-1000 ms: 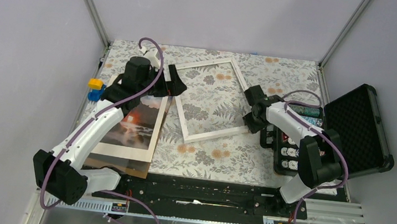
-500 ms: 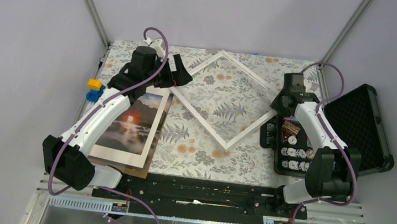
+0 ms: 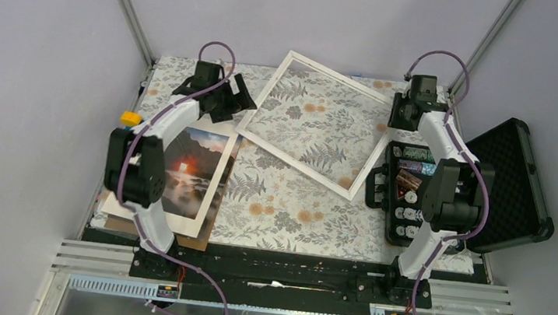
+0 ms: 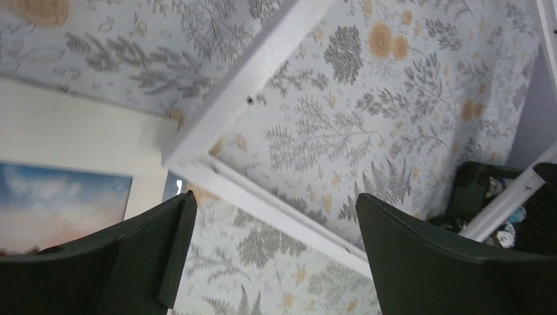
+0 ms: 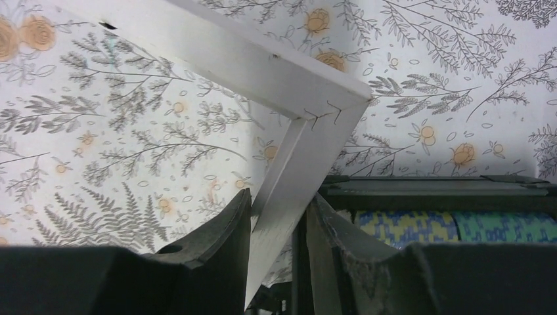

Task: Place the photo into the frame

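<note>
The white frame point(image 3: 295, 165) is tilted across the middle of the table, its far corner raised toward the back wall. My right gripper point(image 3: 391, 122) is shut on the frame's right rail near a corner; in the right wrist view point(image 5: 279, 216) the rail point(image 5: 289, 170) sits between the fingers. My left gripper point(image 3: 236, 102) is open and empty just by the frame's left corner; the left wrist view point(image 4: 274, 197) shows that corner point(image 4: 249, 98) beyond the fingers. The photo point(image 3: 190, 168) lies flat at the left, and its sky shows in the left wrist view point(image 4: 59, 203).
A white mat point(image 3: 141, 213) and a brown board point(image 3: 193, 236) lie under the photo. An open black case point(image 3: 504, 181) with small items stands at the right, close to the frame's right rail. A yellow and blue toy point(image 3: 130, 120) sits at the left edge.
The frame has turned and swung toward the back, held by my right gripper, which moved to the back right. My left arm has come lower beside the frame's left corner.
</note>
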Action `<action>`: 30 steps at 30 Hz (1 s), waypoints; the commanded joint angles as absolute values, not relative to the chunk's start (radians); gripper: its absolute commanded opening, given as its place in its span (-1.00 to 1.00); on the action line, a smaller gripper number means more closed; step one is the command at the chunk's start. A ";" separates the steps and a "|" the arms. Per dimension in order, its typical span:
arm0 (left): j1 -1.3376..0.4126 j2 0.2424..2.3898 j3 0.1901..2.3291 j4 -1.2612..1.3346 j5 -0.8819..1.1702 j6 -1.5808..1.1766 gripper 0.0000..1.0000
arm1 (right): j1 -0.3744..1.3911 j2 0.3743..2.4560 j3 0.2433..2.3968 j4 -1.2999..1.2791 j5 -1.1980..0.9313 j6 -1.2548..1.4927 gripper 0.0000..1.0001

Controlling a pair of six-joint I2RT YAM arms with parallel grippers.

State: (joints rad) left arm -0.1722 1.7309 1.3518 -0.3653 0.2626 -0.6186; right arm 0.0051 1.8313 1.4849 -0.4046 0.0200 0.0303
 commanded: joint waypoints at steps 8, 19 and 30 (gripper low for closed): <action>-0.143 2.236 1.852 -0.214 0.449 -0.463 0.98 | -0.050 1.860 1.509 -0.301 -0.108 -0.136 -1.00; -0.179 2.407 1.881 -0.213 0.529 -0.651 0.95 | -0.057 1.921 1.571 -0.293 -0.164 -0.172 -1.00; -0.260 2.059 1.492 -0.180 0.502 -0.646 0.95 | -0.054 2.110 1.827 -0.343 -0.309 -0.146 -1.00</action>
State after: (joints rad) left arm -0.2447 2.1860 1.5681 -0.1764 0.4808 -0.6342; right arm -0.0658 2.0819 1.7035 -0.3607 -0.1822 -0.1524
